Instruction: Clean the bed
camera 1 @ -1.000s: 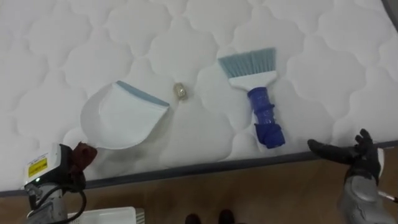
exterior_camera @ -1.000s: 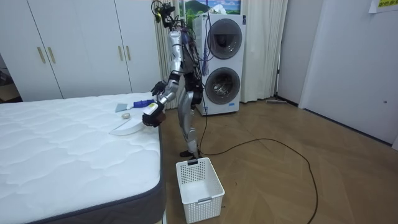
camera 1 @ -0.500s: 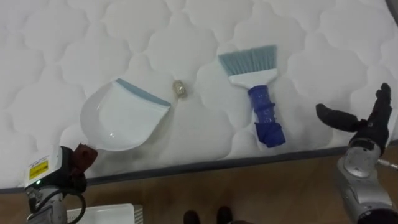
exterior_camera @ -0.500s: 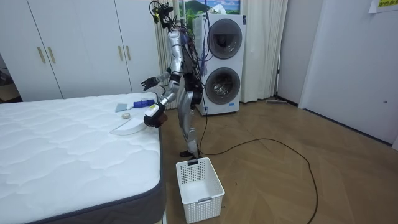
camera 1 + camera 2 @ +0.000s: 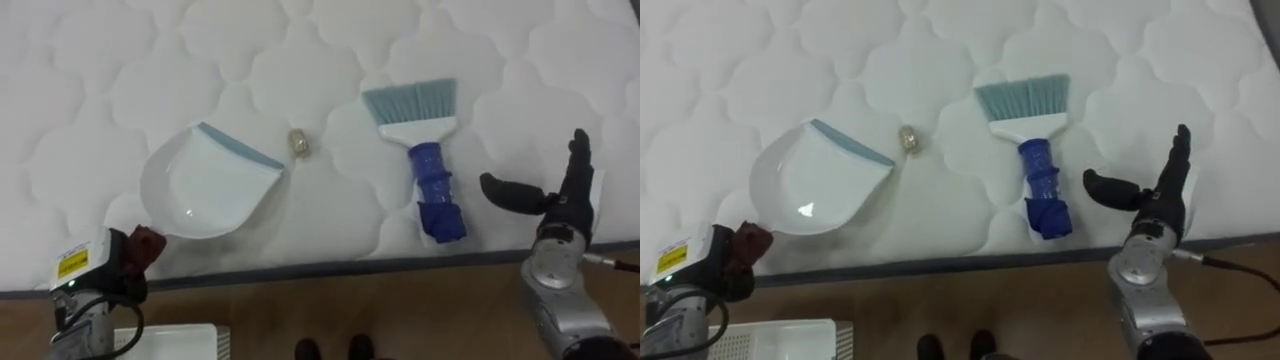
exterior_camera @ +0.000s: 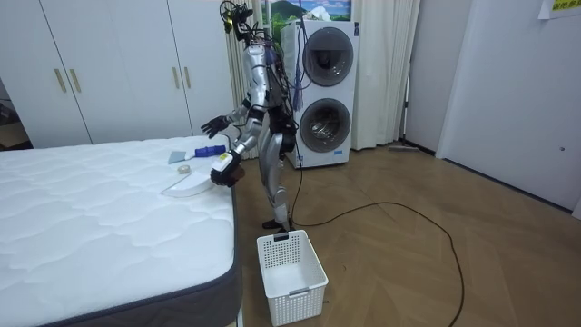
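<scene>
A white dustpan [image 5: 205,185] with a blue lip lies on the white quilted mattress [image 5: 300,60], its mouth facing a small crumpled scrap [image 5: 298,142]. My left hand [image 5: 135,255] sits at the pan's rear by the bed edge, fingers curled round its handle. To the right lies a brush [image 5: 425,150], pale blue bristles away from me, blue handle toward me. My right hand [image 5: 560,205] hovers just right of that handle, fingers straight and thumb spread toward it, holding nothing. In the room view I stand at the bed's side, leaning over it.
The dark bed edge [image 5: 330,268] runs across the bottom, with wood floor below. A white laundry basket [image 6: 290,263] stands on the floor beside me. Stacked washing machines [image 6: 325,91] are behind, with wardrobes [image 6: 118,68] at the room view's left.
My right hand has risen from the bed edge and come in over the mattress beside the brush handle, fingers now pointing up. The view shifted slightly; dustpan, scrap and brush stayed put.
</scene>
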{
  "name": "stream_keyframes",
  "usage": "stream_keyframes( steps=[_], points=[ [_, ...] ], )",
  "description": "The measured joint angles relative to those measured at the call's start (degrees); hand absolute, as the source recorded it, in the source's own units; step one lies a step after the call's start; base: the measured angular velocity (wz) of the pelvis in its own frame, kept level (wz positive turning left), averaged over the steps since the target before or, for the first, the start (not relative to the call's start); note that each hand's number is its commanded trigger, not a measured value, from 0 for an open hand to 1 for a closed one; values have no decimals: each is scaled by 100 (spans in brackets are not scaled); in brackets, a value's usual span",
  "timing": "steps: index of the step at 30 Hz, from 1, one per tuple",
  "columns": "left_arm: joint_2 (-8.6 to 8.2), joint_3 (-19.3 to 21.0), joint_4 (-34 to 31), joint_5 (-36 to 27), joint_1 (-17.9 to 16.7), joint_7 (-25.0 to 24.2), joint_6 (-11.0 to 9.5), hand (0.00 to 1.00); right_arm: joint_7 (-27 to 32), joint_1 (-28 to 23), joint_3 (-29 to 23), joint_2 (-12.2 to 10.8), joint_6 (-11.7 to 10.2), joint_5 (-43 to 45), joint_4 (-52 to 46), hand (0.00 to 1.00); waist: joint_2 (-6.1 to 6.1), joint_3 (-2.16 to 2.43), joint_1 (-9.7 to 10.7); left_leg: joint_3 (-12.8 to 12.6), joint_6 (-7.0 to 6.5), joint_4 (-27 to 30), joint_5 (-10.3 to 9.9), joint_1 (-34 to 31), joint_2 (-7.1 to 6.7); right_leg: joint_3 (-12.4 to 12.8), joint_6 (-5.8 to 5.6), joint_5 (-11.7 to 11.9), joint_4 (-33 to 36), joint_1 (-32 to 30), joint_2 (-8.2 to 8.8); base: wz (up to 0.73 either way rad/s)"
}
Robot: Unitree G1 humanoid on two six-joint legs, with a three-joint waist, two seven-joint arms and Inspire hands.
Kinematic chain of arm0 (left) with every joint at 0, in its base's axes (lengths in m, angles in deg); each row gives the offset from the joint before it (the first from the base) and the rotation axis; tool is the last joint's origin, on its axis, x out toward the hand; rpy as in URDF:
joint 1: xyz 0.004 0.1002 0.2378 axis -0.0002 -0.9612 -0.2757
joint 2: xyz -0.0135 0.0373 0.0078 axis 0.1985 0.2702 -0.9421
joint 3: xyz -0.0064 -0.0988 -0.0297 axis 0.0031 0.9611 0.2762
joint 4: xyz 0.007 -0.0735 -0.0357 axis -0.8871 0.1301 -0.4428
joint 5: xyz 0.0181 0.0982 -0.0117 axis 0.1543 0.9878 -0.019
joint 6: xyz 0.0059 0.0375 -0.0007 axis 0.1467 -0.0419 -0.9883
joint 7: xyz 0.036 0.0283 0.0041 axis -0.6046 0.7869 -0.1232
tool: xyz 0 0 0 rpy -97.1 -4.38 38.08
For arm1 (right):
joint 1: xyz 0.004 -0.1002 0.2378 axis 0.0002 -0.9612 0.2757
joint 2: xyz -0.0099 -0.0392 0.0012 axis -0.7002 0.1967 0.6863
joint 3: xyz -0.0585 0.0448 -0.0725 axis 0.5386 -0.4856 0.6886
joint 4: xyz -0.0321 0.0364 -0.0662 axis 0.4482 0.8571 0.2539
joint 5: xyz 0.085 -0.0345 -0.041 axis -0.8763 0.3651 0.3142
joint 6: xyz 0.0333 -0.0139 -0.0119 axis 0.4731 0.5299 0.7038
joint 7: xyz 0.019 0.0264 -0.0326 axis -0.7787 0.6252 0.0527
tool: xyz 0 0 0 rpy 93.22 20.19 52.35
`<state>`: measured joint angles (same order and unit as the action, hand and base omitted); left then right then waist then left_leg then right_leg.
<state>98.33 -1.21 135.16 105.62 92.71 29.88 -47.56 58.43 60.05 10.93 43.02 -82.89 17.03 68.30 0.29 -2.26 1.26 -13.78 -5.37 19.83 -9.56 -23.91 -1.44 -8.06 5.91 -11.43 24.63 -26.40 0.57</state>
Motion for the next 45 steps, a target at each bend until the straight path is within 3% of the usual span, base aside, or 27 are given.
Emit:
stream_keyframes(
  steps=[10, 16, 45],
  points=[
    [-23, -243, 35, -141, 115, 6, -6, 100, -261, 27, 568, -128, -23, 11, 48, 0, 108, -104, -90, 5, 0, 38, -1, -46, -2, -5, -2, -23, 4, -30, 8, 0],
    [-86, -339, 36, -161, 184, 3, -26, 100, -560, 29, 695, -226, -22, 12, 167, 0, 166, -138, -174, 5, 1, 38, -1, -82, -4, -5, 3, -27, 27, -79, 13, 0],
    [-143, -680, 92, -155, 180, 9, 18, 100, -684, 245, 868, -229, -20, 36, 264, 0, 179, -130, -161, 5, -7, 159, 4, -132, -11, 0, 20, -38, 224, -171, 48, 0]
  ],
)
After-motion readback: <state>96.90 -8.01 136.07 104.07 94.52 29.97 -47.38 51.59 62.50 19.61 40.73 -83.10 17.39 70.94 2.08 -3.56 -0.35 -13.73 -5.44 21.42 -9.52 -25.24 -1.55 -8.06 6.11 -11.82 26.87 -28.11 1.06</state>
